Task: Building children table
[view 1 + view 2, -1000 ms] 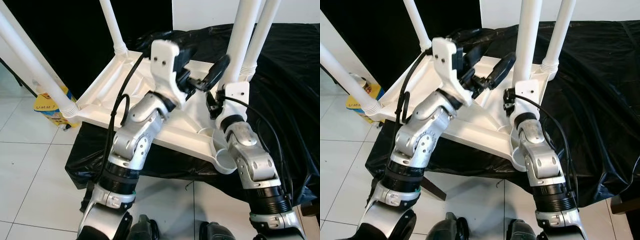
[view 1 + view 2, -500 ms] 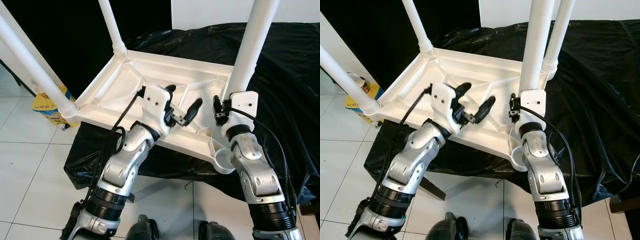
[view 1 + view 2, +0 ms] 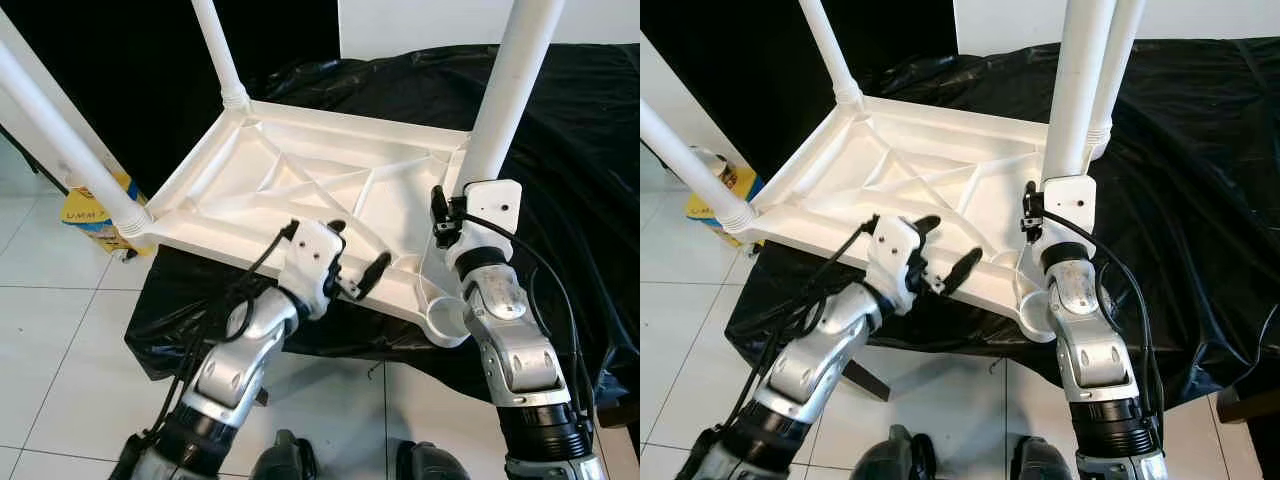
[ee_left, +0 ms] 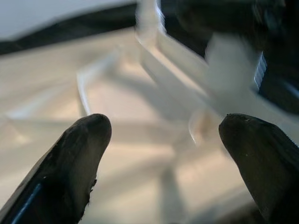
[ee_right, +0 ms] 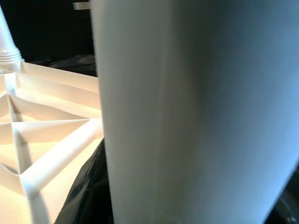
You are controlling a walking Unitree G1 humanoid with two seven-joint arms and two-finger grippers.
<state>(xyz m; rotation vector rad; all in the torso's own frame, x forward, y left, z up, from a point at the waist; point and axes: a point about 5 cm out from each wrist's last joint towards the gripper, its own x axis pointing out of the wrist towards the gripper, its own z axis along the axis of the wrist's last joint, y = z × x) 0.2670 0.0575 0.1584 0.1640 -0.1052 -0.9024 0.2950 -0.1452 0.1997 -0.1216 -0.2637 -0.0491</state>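
Children's table (image 3: 300, 185) lies upside down on a black plastic sheet (image 3: 590, 150), legs pointing up. Right tool grips a loose white leg (image 3: 510, 90) upright beside the empty corner socket (image 3: 447, 318); left tool (image 3: 355, 262) hovers spread over the near rim.

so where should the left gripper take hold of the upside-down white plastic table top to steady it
Grip the near edge rail of the upside-down white plastic table top, coming from the robot's side. The rail is a thin upright wall, and the left gripper hovers just above it with its fingers apart.
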